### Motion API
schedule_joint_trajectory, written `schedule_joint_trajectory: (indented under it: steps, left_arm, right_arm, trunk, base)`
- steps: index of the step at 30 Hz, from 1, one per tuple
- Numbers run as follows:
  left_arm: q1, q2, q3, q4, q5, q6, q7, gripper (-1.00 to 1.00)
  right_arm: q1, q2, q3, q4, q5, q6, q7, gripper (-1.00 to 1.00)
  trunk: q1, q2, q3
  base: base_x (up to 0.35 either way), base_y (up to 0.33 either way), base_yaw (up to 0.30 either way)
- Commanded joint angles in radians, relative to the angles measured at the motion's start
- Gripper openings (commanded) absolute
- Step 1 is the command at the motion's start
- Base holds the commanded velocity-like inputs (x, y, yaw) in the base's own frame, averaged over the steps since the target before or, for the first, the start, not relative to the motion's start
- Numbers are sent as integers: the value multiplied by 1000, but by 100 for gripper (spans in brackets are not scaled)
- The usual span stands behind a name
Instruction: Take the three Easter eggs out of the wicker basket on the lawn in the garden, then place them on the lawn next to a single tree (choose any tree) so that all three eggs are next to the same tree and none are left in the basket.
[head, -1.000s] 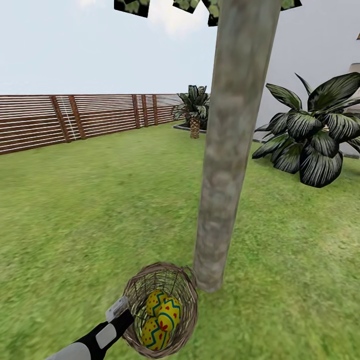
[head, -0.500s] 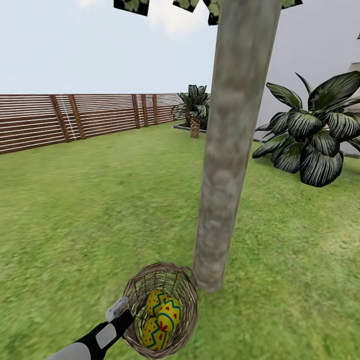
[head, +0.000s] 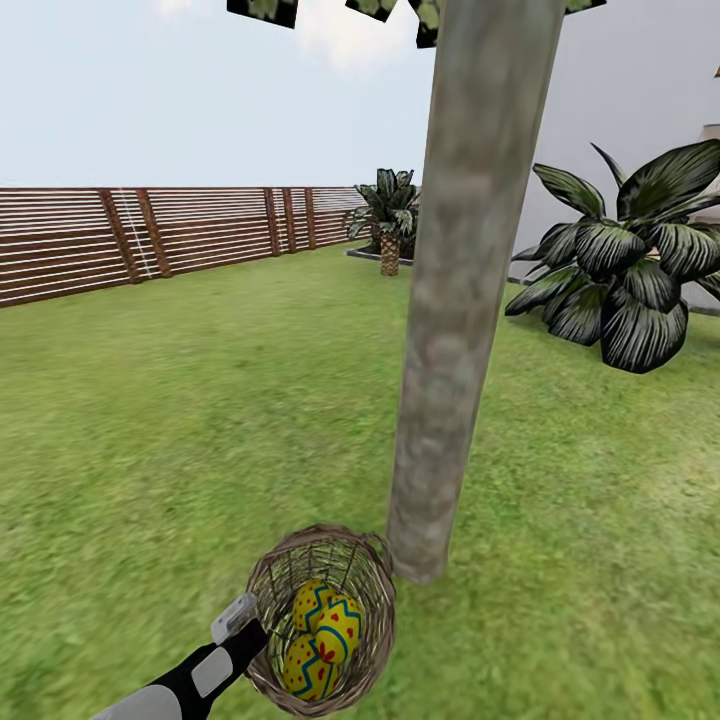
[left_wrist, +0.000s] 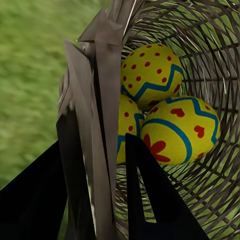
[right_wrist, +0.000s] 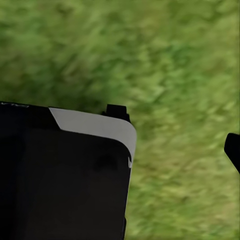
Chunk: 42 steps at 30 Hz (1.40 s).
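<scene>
- Wicker basket (head: 322, 618) held upright by the left gripper, near and slightly left of centre, open mouth facing the camera, far rim touching or just beside the foot of the tree (head: 450, 330).
- All three Easter eggs (head: 320, 632) inside the basket, bunched together: one farther in, one to the right, one nearest the rim.
- Left gripper (left_wrist: 102, 190) clamped on the basket's left rim, one dark finger inside the weave and just beside the eggs, the other outside against the grass; woven wall (left_wrist: 95, 100) pinched between them.
- Left arm (head: 190, 680) reaching in from the near-left corner to that rim.
- Nearest egg (left_wrist: 177, 132) showing red hearts and a blue band, right by the inner finger; contact with the finger impossible to judge.
- Right gripper (right_wrist: 175, 135) hanging over bare grass, dark fingertips well apart, nothing between them.
- Pale mottled trunk rising straight out of frame, leaf clusters at the top edge.
- Broad-leaved striped plant (head: 625, 270) far right, beside a white wall (head: 640, 90).
- Slatted brown fence (head: 150, 235) along the far left; a smaller palm-like plant (head: 388, 225) at its far end.
</scene>
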<state>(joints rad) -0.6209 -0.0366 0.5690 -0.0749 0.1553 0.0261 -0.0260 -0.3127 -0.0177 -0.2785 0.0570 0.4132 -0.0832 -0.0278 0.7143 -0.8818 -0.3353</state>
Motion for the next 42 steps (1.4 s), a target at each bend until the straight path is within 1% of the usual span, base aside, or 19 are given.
schedule_joint_trajectory:
  steps: [1, 23, 26, 29, 40, 42]
  left_arm:
    - [0, 0, 2, -2, 12, 3, -3, -100]
    - [0, 2, 2, -3, 12, 3, -3, -100]
    - [0, 1, 2, -3, 12, 3, -3, -100]
    - [0, 1, 2, -3, 12, 3, -3, -100]
    - [0, 1, 2, -2, 12, 3, -3, -100]
    - [0, 6, 2, -3, 11, 3, -3, -100]
  right_arm:
    - [-2, -1, -8, 5, 9, -7, -3, 100]
    - [-2, -1, -8, 5, 9, -7, -3, 100]
    - [-2, 4, -8, 6, 12, -7, -3, 100]
    - [-1, -3, -8, 11, 7, -7, -3, 100]
    - [7, -4, -8, 14, 7, -6, -3, 100]
    - [13, -3, -8, 14, 7, -7, -3, 100]
  trunk:
    - [4, -8, -4]
    - [88, -162, -73]
    - [100, -183, -83]
    - [111, -204, -92]
    - [154, -281, -127]
    - [161, -295, -133]
  base:
    - [0, 0, 0]
    - [0, 0, 0]
    - [0, 0, 0]
    - [0, 0, 0]
    - [0, 0, 0]
    - [0, 0, 0]
